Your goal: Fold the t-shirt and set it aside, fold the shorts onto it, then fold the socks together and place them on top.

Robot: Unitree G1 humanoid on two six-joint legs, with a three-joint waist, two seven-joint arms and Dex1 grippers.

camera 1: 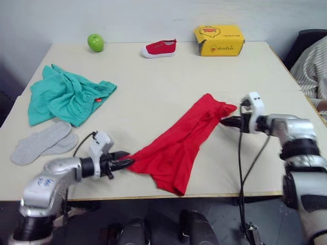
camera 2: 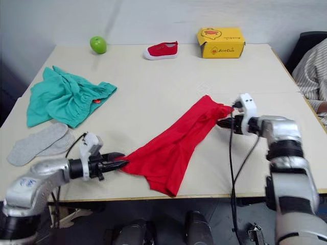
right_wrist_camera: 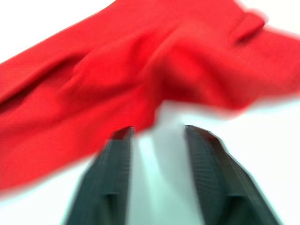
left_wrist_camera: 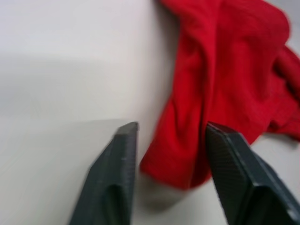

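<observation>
Lying on table (camera 1: 168,76): t-shirt (camera 1: 179,140), a long crumpled red band running diagonally from the near edge toward the robot's right, between the two grippers.
Left gripper (camera 1: 126,163): low over the table at the shirt's near-left corner; fingers parted, one black finger (left_wrist_camera: 117,173) on bare tabletop, the other (left_wrist_camera: 234,173) beside the cloth. The corner of the shirt (left_wrist_camera: 220,79) sits in the gap between them; no grip on it can be seen.
Right gripper (camera 2: 220,122): at the shirt's far-right end, pointing toward the robot's left; fingers parted, with bare table in the gap. One fingertip (right_wrist_camera: 121,140) reaches the hem of the shirt (right_wrist_camera: 117,79); the other (right_wrist_camera: 206,145) stands just clear of it. Nothing is held.
Shorts (camera 1: 64,94): teal, bunched, on the left side of the table, well apart from the shirt.
Socks (camera 1: 43,143): grey pair, overlapping, just nearer than the shorts, near the left edge.
Far edge of table: green apple (camera 1: 95,42), small red shoe (camera 1: 159,48), yellow box (camera 1: 218,40), left to right.
Right margin: a person's striped sleeve (camera 1: 314,69).
</observation>
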